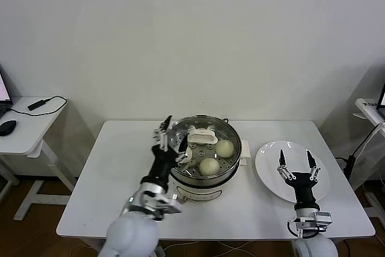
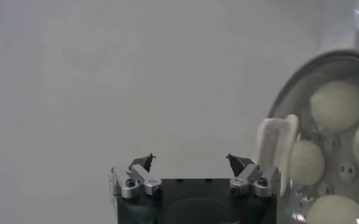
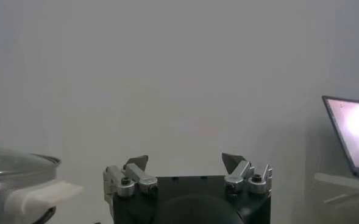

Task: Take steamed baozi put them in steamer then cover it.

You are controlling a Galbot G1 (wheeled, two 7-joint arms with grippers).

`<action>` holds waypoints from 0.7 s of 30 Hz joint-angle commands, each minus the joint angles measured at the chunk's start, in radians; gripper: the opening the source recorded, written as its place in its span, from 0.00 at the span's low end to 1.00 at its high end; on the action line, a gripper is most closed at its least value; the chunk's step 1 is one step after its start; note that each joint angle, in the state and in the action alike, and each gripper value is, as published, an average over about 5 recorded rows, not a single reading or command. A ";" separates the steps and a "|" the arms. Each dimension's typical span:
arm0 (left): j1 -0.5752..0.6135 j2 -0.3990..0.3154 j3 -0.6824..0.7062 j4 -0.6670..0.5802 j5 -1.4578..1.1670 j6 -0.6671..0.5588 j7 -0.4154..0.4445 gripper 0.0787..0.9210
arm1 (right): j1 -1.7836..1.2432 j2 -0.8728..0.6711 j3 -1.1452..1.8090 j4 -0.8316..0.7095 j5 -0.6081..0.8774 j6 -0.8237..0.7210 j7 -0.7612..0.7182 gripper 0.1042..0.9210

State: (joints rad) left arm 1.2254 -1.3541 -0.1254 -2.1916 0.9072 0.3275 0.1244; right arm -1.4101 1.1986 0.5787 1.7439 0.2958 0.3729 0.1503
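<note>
Left gripper spread open just beside the steamer's left rim, glass cover seated flat on the pot over the baozi, its cream bar handle lying crosswise, right gripper parked open above the white plate.

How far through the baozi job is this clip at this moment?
Nearly finished. The baozi sit in the steamer, the glass cover is on it, and the plate is bare. The left tool is open beside the steamer, the right tool open over the plate. Only withdrawal seems left.
</note>
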 commanded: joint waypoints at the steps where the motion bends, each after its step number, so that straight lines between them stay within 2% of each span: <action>1: 0.167 0.019 -0.323 0.113 -0.943 -0.433 -0.132 0.88 | -0.015 -0.018 0.001 0.027 0.142 -0.080 -0.040 0.88; 7: 0.173 0.009 -0.331 0.182 -0.984 -0.520 -0.090 0.88 | -0.028 -0.026 0.002 0.029 0.161 -0.101 -0.047 0.88; 21: 0.200 -0.004 -0.319 0.199 -0.958 -0.546 -0.082 0.88 | -0.049 -0.028 0.008 0.029 0.158 -0.109 -0.051 0.88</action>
State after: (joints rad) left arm 1.3941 -1.3579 -0.4005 -2.0296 0.0661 -0.1291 0.0488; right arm -1.4544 1.1712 0.5870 1.7708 0.4340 0.2811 0.1064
